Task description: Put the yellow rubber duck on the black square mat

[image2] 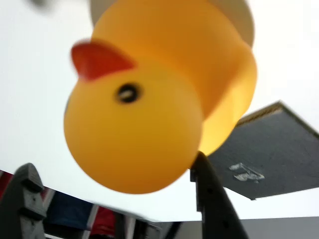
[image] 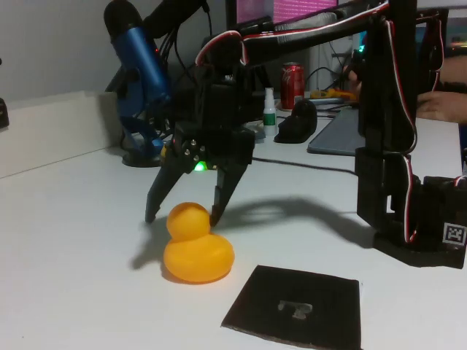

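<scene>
One yellow rubber duck (image: pixel 197 248), one black square mat (image: pixel 295 306), gripper (image: pixel 184 216) spread

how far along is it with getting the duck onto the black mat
Early stage. Nothing is placed yet: the yellow rubber duck sits on the white table, beside the black square mat and apart from it. In hand: the hand is open, its fingers either side of the duck's head, not closed on it. Left: close, lift, carry to the mat, release.

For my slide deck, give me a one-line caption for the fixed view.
Open gripper straddling the head of the yellow rubber duck, which stands beside the black square mat.
</scene>
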Robot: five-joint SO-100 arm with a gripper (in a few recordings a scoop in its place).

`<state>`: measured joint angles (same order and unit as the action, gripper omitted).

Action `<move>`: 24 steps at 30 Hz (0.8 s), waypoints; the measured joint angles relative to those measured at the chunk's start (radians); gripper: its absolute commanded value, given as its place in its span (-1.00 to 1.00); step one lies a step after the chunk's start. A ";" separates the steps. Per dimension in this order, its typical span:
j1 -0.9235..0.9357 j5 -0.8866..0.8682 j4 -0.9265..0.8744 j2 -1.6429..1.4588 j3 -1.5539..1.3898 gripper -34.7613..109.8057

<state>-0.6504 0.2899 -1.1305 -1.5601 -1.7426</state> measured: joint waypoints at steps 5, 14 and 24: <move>0.008 0.000 0.000 -0.041 0.000 -0.04; 0.011 0.000 0.000 -0.078 0.000 -0.04; 0.055 0.000 0.000 -0.078 0.000 -0.04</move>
<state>-0.5952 0.2899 -1.1305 -1.6383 -1.7426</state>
